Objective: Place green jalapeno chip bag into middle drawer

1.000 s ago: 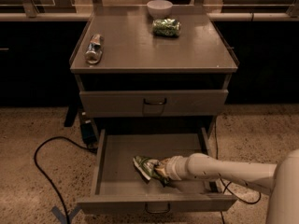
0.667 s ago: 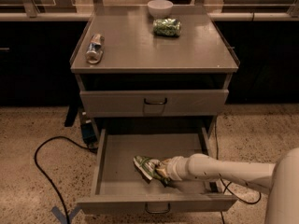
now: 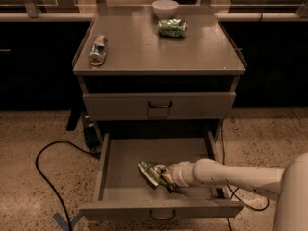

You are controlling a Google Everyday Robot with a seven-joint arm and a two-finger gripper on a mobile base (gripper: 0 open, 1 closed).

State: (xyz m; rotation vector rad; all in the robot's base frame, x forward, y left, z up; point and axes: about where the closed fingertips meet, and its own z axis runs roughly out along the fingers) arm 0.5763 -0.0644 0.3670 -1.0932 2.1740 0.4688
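The green jalapeno chip bag lies inside the open middle drawer, the lowest drawer of the grey cabinet, near its front middle. My gripper reaches into the drawer from the right on a white arm and is at the bag's right end, touching it. The drawer is pulled well out, with its small dark loop handle at the front. The bag's right part is hidden by the gripper.
On the cabinet top are a white bowl, a small dark-green crinkled packet and a lying can. The drawer above is shut. A black cable runs over the speckled floor at the left.
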